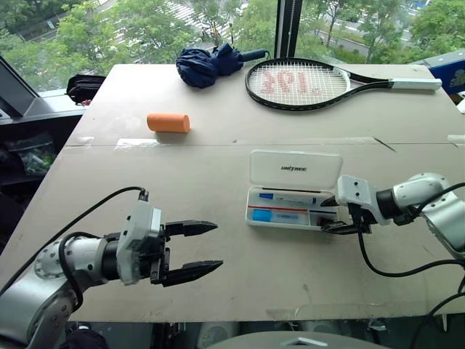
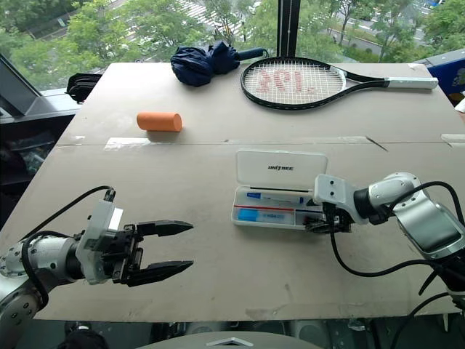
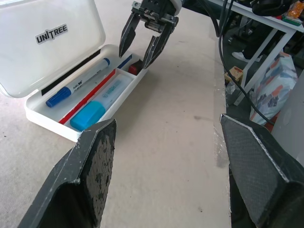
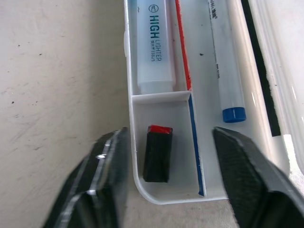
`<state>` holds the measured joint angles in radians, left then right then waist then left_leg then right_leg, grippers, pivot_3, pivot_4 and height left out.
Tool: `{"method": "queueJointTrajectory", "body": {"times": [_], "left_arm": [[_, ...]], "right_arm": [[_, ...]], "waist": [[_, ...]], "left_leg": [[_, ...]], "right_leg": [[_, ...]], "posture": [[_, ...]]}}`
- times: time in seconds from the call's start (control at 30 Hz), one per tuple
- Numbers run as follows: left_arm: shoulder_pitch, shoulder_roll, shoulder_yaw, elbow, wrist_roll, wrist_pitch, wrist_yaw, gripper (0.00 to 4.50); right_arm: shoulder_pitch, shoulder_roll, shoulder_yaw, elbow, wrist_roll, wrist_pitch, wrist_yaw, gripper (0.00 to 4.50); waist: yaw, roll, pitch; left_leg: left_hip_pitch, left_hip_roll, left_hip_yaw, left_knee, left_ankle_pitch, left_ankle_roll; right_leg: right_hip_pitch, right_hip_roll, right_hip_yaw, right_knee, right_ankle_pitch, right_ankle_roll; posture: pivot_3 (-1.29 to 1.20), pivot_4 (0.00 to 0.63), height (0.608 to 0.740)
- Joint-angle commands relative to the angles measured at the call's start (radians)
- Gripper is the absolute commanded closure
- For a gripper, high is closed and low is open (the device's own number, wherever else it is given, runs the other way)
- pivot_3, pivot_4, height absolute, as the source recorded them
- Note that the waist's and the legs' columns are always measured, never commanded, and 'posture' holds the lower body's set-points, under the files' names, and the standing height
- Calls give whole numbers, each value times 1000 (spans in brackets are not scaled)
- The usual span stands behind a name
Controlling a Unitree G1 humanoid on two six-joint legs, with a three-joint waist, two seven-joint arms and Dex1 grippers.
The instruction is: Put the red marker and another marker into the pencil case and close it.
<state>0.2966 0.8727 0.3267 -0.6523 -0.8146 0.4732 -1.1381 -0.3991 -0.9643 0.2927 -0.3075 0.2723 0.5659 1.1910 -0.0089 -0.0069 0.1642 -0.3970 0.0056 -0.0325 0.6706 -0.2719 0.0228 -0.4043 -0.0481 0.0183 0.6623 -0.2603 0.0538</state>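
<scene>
The white pencil case [image 1: 295, 173] lies open on the table, lid tipped back. Its tray holds a white marker with a blue cap [image 4: 223, 57] and a blue-capped highlighter [image 4: 154, 42]. The red marker [image 4: 158, 153], a short black stub with a red end, lies loose in the small end compartment. My right gripper [image 1: 330, 215] hangs open just over that end, one finger on either side of the stub and clear of it. At the near left, well away from the case, my left gripper [image 1: 216, 247] is open and holds nothing.
An orange cylinder [image 1: 168, 122] lies at the far left of the table. A tennis racket [image 1: 298, 82] and a folded dark blue umbrella [image 1: 211, 64] rest along the far edge. A blue box [image 1: 452, 73] sits at the far right.
</scene>
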Motion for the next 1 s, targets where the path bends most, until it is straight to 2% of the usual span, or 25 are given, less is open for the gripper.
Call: {"method": "queueJointTrajectory", "body": {"times": [0.03, 0.13, 0.17, 0.2, 0.23, 0.3, 0.4, 0.57, 0.73, 0.87, 1.0], "left_arm": [[8, -1, 33, -36, -6, -18, 4, 986], [22, -9, 40, -48, -7, -18, 15, 986], [29, -12, 43, -53, -8, -18, 19, 986], [37, -16, 47, -60, -11, -17, 26, 986], [45, -20, 54, -68, -17, -13, 34, 986], [57, -25, 67, -81, -29, -8, 44, 986], [71, -29, 91, -92, -53, 2, 58, 986], [93, -16, 145, -104, -106, 21, 50, 986], [128, -9, 203, -114, -123, 25, 39, 986], [145, -18, 210, -125, -120, 25, 53, 986], [192, -34, 226, -145, -113, 18, 60, 986]], "right_arm": [[14, -9, -139, -84, 138, 69, 29, 1234], [22, 0, -257, -101, 276, 162, 23, 1234], [9, 16, -300, -87, 325, 210, 1, 1738], [-12, 26, -340, -60, 372, 263, -19, 1916], [-34, 27, -372, -27, 404, 306, -29, 2286], [-87, 27, -399, 52, 410, 344, -59, 3171], [-215, 40, -364, 233, 351, 349, -98, 4475], [-474, 108, -167, 646, 111, 200, -92, 4475], [-672, 246, -20, 997, -42, 25, 52, 4475], [-702, 285, 16, 1015, -53, -5, 231, 4475], [-649, 257, 15, 879, -40, 25, 321, 4475]], "waist": [[1, 0, 0], [2, 0, 0], [2, 0, 0], [2, 0, 0], [2, 0, 0], [1, 0, 0], [-1, 0, 0], [-7, 1, 1], [-11, 1, 1], [-5, 2, 2], [-3, 3, 2]], "left_leg": [[-1, 0, 0, 0, 0, 0], [0, 0, 0, 0, 0, 0], [0, 0, 0, 0, 0, 0], [0, 0, 0, 0, 0, 0], [0, 0, 0, 0, 0, 0], [0, 0, 0, 0, 0, 0], [0, 0, 1, 0, 0, 0], [1, 0, 2, 0, 0, 0], [-1, 0, 4, -2, 0, 0], [-3, 0, 4, -2, 0, 0], [-4, -1, 4, -2, 0, 0]], "right_leg": [[0, 0, 0, 0, 0, 0], [0, 0, 0, 0, 0, 0], [0, -1, 0, 0, 0, 0], [0, -1, 0, 0, 0, 0], [0, -1, 0, 0, 0, 0], [0, -1, 0, 0, 0, 0], [0, -2, 1, 0, 0, 0], [0, 0, 1, 0, 0, 0], [-3, 1, 3, 0, 0, 0], [-5, 0, 3, 0, 0, 0], [-5, -2, 3, 0, 0, 0]], "posture": [[0, 150, 730], [0, 150, 730], [0, 150, 730], [0, 150, 730], [0, 150, 730], [0, 150, 730], [0, 150, 730], [0, 150, 730], [0, 150, 730], [0, 150, 730], [0, 150, 730]]}}
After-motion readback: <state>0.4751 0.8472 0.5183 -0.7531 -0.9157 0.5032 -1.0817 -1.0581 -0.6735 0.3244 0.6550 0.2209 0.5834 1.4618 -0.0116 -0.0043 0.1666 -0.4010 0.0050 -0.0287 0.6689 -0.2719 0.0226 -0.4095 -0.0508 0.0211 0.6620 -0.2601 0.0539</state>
